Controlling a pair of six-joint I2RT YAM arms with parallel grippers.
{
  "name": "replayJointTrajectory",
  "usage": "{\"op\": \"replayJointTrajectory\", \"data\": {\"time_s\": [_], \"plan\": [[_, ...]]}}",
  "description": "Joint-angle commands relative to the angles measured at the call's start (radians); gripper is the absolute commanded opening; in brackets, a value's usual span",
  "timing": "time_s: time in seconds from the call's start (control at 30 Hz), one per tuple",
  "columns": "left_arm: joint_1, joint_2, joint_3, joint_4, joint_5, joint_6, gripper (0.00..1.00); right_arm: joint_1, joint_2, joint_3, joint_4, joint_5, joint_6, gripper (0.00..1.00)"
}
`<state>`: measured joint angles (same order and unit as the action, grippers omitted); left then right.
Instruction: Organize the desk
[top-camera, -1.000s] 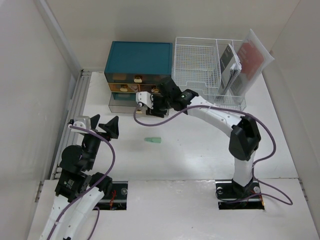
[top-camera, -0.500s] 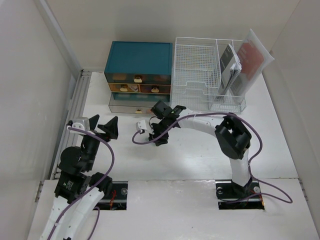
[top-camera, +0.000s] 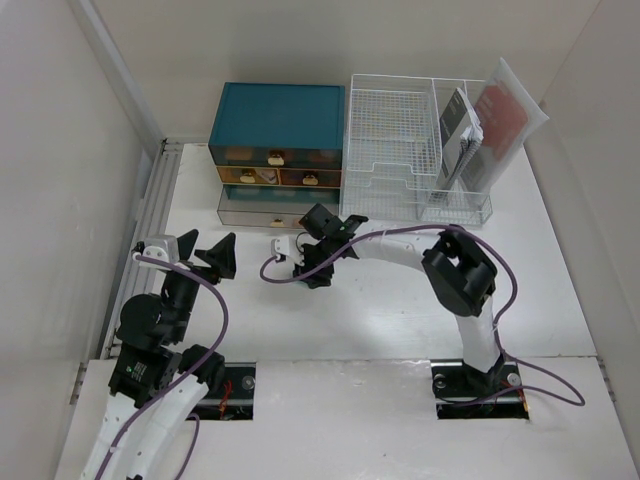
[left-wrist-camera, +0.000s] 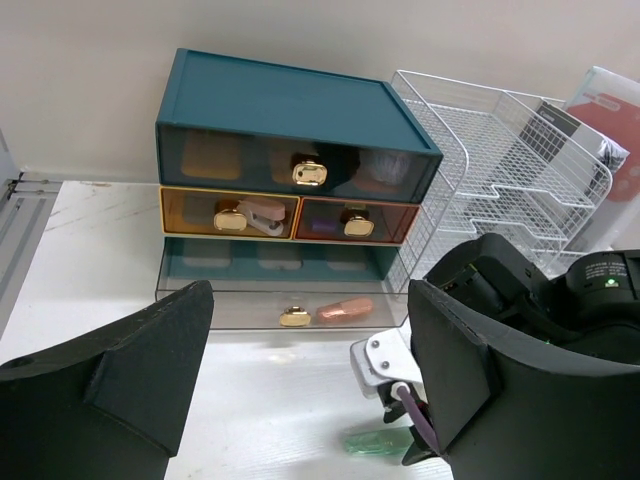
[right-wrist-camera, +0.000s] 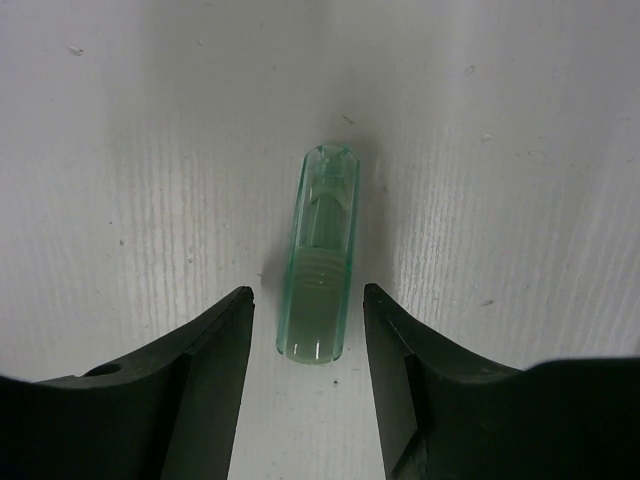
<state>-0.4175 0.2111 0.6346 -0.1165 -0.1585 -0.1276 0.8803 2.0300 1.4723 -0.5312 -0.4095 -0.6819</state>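
Right gripper (right-wrist-camera: 307, 293) down low, fingers parted either side of the green tube (right-wrist-camera: 322, 240), not touching it. The top view hides the tube. Left gripper (left-wrist-camera: 310, 320) wide open, empty. The desk (top-camera: 400, 320) spreads beneath both arms.

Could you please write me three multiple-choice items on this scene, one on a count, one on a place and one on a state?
1. How many gold knobs show on the teal plastic drawer box?
A. two
B. four
C. six

2. Where is the small translucent green tube?
A. inside a drawer
B. on the large white desk, between the right gripper's fingers
C. lifted in the air

3. How is the box's clear bottom drawer?
A. pulled out
B. shut flush
C. taken off

Answers:
1 B: the left wrist view shows one on top, two in the middle and one below.
2 B: the right wrist view shows it lying between the open fingers, untouched.
3 A: its front stands forward of the drawers above.
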Motion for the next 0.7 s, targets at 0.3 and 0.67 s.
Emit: {"op": "replayJointTrajectory", "data": {"time_s": [0.3,0.67], "plan": [[-0.003,-0.016,0.002,0.044,-0.003,0.008,0.76,0.008,0.047,-0.007,0.063,0.031,0.053,0.48],[-0.003,-0.016,0.002,0.035,-0.003,0.008,0.76,0.008,-0.037,0.069,0.063,0.168,0.044,0.12]]}}
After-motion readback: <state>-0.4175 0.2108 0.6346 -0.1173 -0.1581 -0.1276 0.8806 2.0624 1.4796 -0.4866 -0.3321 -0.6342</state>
